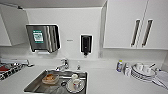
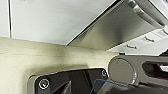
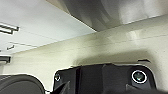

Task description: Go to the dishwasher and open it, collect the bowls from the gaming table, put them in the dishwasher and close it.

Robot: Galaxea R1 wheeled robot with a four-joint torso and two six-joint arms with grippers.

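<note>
From the head view a white counter carries a steel sink (image 1: 32,85) holding a bowl (image 1: 50,78) and cups on a plate (image 1: 75,85), below a towel dispenser (image 1: 42,38) whose green label is too blurred to read, and a black soap dispenser (image 1: 86,44). In the left wrist view the dishwasher (image 2: 117,30), brushed steel with a bar handle (image 2: 145,12), sits beside white cabinet doors (image 2: 50,20) above a pale floor; whether that gripper's fingers are spread or closed I cannot tell. The right wrist view cuts the steel front off at the frame edge, and its fingers are equally unclear.
</note>
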